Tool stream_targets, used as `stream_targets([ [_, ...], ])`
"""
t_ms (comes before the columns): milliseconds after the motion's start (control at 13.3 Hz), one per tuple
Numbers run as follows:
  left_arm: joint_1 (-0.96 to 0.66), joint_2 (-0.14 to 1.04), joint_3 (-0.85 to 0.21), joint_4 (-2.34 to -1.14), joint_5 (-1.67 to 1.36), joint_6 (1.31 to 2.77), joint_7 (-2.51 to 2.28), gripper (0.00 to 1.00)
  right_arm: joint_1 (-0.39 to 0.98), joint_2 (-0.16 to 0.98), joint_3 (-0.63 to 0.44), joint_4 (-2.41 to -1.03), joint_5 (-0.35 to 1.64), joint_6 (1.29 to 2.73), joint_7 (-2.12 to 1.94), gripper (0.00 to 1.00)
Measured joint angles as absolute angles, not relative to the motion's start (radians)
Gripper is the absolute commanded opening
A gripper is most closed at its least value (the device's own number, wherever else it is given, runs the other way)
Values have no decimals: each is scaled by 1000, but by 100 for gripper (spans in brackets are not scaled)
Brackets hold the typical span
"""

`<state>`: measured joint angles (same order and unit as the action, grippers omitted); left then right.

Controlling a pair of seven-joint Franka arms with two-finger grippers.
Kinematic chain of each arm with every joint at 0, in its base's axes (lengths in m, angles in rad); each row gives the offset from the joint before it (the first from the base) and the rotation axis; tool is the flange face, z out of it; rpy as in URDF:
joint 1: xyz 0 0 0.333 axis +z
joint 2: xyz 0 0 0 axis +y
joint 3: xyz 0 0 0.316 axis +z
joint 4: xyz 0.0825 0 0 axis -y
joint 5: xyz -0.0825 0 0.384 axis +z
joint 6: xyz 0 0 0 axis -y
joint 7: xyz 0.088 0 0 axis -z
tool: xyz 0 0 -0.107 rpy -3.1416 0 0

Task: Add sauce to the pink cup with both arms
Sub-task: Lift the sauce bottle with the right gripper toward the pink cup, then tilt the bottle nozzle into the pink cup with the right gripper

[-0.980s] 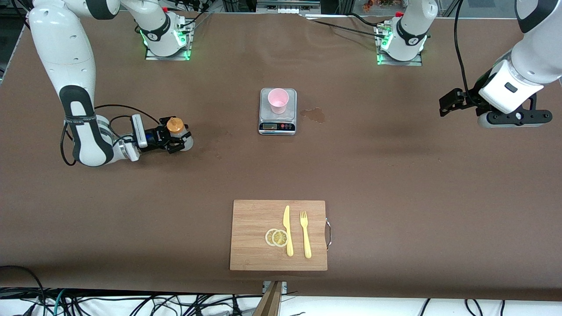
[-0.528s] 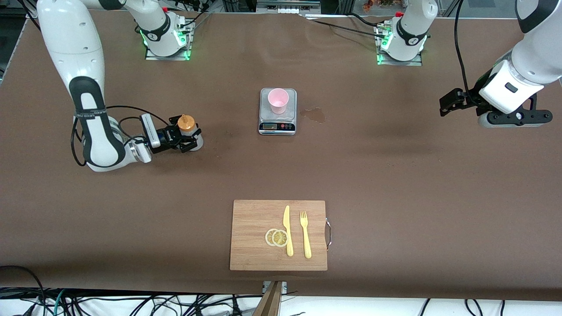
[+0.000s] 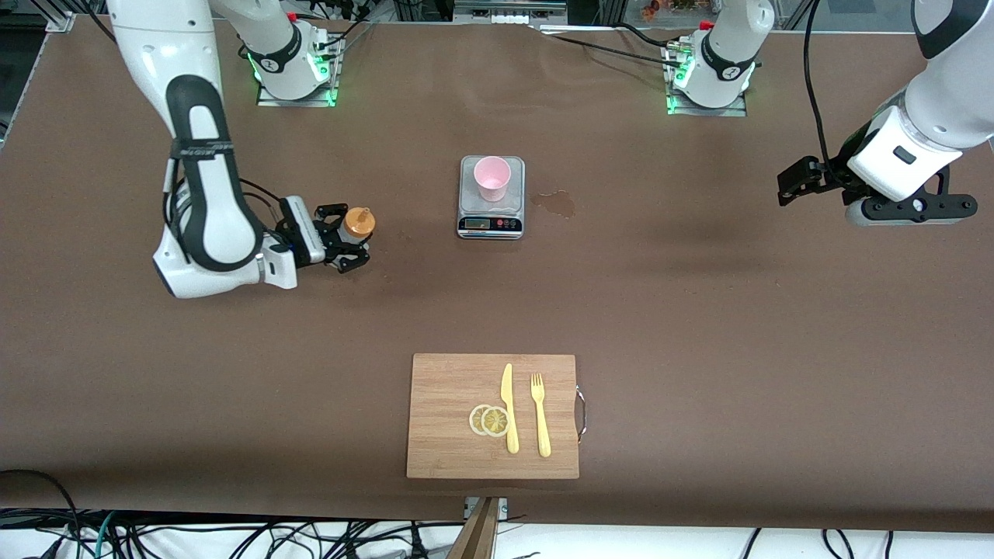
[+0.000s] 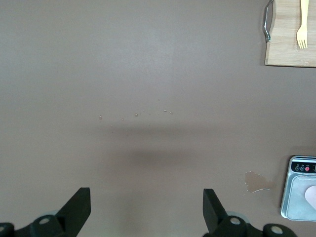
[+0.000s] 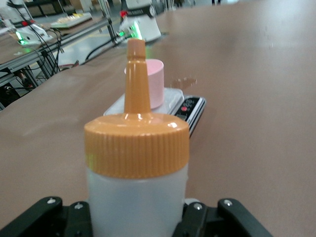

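Note:
The sauce bottle (image 3: 359, 223), whitish with an orange cap, is held upright in my right gripper (image 3: 351, 247), which is shut on its body, low over the table toward the right arm's end from the scale. In the right wrist view the sauce bottle (image 5: 136, 163) fills the middle between the fingers of the right gripper (image 5: 136, 222), with the pink cup (image 5: 157, 85) past its nozzle. The pink cup (image 3: 492, 178) stands on a small scale (image 3: 491, 223). My left gripper (image 3: 790, 186) waits open in the air at the left arm's end; nothing lies between the left gripper's (image 4: 147, 207) fingers.
A wooden cutting board (image 3: 450, 388) lies near the front edge with a yellow knife (image 3: 508, 407), a fork (image 3: 540, 415) and two lemon slices (image 3: 489, 420). A wet stain (image 3: 555, 203) marks the table beside the scale, toward the left arm's end.
My right arm has carried the sauce bottle along the table toward the scale and the pink cup. The left arm has not moved.

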<state>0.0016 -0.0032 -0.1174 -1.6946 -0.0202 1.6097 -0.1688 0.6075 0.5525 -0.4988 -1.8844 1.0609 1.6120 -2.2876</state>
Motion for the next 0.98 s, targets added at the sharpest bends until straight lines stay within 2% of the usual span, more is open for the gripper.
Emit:
stream_targets([
  [301,2,-3,-117,-1695,-20,1610,-169,100,841,519,-623,-1884,962,1687,-2007,9],
  [980,2,-3,-117,-1695,-20,1610,-169,100,1046,421,-631,-1861,658,1756,-1497,9],
])
